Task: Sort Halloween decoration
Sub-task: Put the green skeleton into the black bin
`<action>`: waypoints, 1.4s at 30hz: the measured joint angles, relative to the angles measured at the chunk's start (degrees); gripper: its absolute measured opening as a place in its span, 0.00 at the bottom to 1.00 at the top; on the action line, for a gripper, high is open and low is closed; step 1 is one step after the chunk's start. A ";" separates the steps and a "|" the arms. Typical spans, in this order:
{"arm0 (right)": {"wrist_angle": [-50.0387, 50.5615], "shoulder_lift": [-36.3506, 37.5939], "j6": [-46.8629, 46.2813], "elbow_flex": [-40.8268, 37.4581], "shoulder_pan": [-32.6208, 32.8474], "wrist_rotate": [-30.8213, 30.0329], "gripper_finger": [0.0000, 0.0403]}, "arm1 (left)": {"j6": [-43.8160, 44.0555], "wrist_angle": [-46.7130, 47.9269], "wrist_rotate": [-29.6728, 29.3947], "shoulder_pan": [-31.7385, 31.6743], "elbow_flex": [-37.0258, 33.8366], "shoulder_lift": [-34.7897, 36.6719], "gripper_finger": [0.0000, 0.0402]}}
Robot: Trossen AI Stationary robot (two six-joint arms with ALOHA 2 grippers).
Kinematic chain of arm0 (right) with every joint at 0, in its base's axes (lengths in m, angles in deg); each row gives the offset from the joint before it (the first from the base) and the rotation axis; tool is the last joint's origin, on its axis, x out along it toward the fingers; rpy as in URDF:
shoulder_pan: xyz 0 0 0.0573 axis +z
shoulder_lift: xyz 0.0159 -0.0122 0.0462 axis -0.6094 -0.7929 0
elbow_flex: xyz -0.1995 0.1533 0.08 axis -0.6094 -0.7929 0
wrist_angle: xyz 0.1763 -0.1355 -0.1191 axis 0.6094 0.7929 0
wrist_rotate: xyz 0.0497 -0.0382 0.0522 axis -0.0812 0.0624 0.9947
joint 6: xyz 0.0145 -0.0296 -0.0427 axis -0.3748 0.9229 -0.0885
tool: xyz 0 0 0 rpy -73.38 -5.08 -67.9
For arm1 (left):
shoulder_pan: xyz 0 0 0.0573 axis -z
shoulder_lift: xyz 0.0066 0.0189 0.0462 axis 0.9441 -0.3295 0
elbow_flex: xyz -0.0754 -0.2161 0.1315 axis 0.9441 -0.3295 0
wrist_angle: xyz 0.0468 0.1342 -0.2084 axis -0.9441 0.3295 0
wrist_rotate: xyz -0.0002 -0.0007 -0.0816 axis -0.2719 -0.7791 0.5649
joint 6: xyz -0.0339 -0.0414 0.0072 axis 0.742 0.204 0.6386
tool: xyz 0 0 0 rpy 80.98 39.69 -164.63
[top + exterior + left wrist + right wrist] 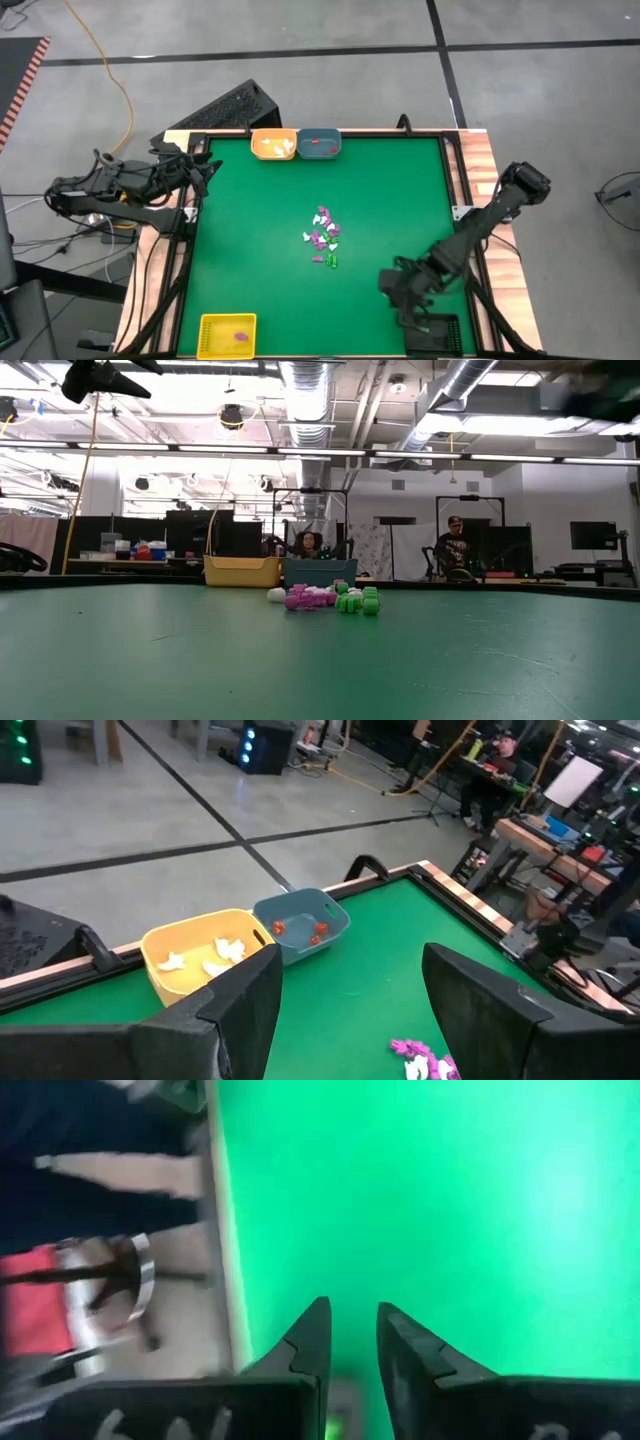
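The right gripper [350, 1342] hangs slightly parted and empty near the table's corner. The trinkets [323, 238] look light and hard; pinch one across its middle.

We see a bright green table [250, 220] with pale wood edges. A yellow tray [227, 335], an orange tray [273, 144] and a blue-grey tray [319, 144] sit on it, with purple, white and green trinkets [323, 238] mid-table. Both arms are black.

The trinket cluster [323, 238] lies mid-table [400, 200]. Relative to the cluster: two adjoining trays [295, 145] sit at the far edge; one tray [227, 335] sits at the near-left corner; another tray [440, 333] at near right.
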 joint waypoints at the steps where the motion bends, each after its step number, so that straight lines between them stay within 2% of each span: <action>1: 0.01 -0.12 3.11 0.00 -1.59 -1.14 0.20 | 0.00 -0.02 -0.19 -0.01 0.00 0.00 0.58; 4: -0.01 -0.45 11.70 0.00 -6.48 -4.25 0.20 | -0.02 0.00 -0.21 0.00 0.00 0.00 0.58; 7: -0.85 -0.52 15.58 0.00 -11.41 -8.82 0.20 | 0.02 0.02 -0.22 0.00 0.00 0.00 0.58; 10: -2.21 -0.50 14.34 -0.01 -15.90 -13.01 0.20 | 0.34 0.02 -0.16 -0.01 0.00 0.00 0.58; 15: -5.35 -1.25 8.65 -0.02 -20.41 -16.67 0.20 | 0.90 0.07 -0.03 -0.01 0.00 0.00 0.58; 24: -17.22 -10.98 3.34 0.00 -19.56 -19.10 0.20 | 1.57 0.07 -0.05 0.00 0.00 -0.02 0.58; 29: -17.51 -16.11 -1.80 1.31 -19.45 -19.81 0.20 | 2.10 0.07 -0.03 -0.01 0.00 -0.02 0.58; 33: -17.29 -19.39 -4.27 3.53 -18.74 -23.41 0.20 | 2.56 0.07 0.01 0.00 0.00 -0.02 0.58; 38: -15.61 -21.22 -7.96 5.42 -18.48 -25.23 0.20 | 1.79 0.07 1.09 0.01 0.00 -0.02 0.58; 42: -13.56 -21.22 -14.38 5.55 -18.26 -27.05 0.20 | 1.14 0.07 1.96 0.01 0.00 -0.02 0.58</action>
